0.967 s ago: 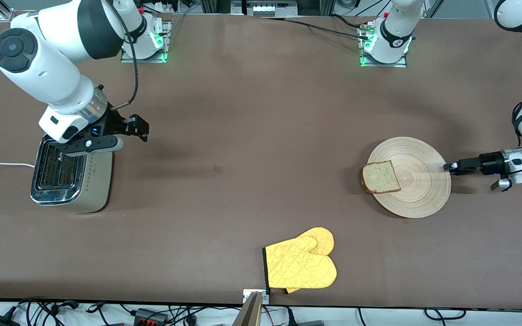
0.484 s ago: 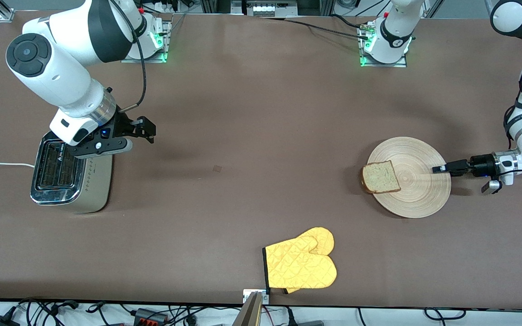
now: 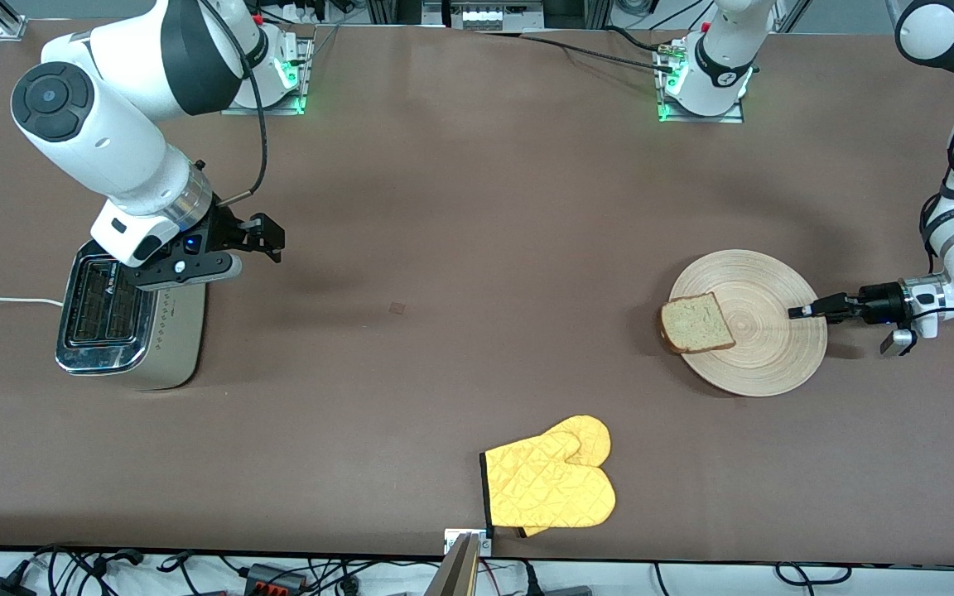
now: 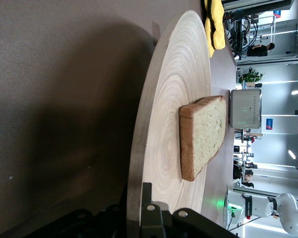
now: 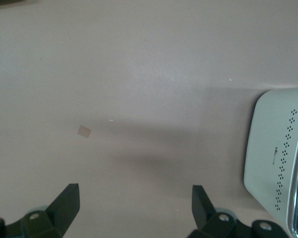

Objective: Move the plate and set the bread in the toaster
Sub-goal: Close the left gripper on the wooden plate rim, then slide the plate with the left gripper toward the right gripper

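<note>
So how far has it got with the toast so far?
Barely started. The bread lies on the plate and the toaster slots look empty. The left gripper is shut on the plate's rim, ready to move it. The right gripper waits open beside the toaster. Moving the plate and loading the bread remain.

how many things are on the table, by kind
plate: 1
bread: 1
toaster: 1
oven mitt: 1
total: 4
</note>
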Tool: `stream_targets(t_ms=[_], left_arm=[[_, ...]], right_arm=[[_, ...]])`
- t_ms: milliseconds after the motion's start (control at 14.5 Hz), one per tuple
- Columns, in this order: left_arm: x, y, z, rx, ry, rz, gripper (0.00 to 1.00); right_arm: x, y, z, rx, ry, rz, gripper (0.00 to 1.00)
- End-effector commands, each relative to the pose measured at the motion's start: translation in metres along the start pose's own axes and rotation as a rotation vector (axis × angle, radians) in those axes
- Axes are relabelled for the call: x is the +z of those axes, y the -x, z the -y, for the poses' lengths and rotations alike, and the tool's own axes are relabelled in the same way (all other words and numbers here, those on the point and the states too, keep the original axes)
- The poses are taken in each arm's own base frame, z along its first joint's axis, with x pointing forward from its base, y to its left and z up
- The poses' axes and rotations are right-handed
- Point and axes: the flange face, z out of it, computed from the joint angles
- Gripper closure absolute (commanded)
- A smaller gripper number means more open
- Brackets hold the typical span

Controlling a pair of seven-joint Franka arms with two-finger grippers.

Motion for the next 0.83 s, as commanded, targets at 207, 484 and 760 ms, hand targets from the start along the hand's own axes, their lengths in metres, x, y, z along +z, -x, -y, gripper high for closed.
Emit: stream_targets(t_ms=[207, 484, 760], left_arm=[[0.02, -0.017, -0.032, 0.039, 0.051, 0.068, 0.99], [0.091, -0.05, -0.094, 0.118, 0.122, 0.24, 0.99], [0.195, -0.074, -0.141, 0.119, 0.122, 0.279, 0.99]], right_arm=[[-0.007, -0.005, -0.003, 0.019, -0.016, -0.024, 0.0], [-0.007, -0.004, -0.007, 0.027, -0.014, -0.02, 0.0], [-0.007, -0.006, -0.015, 0.028, -0.013, -0.022, 0.0]])
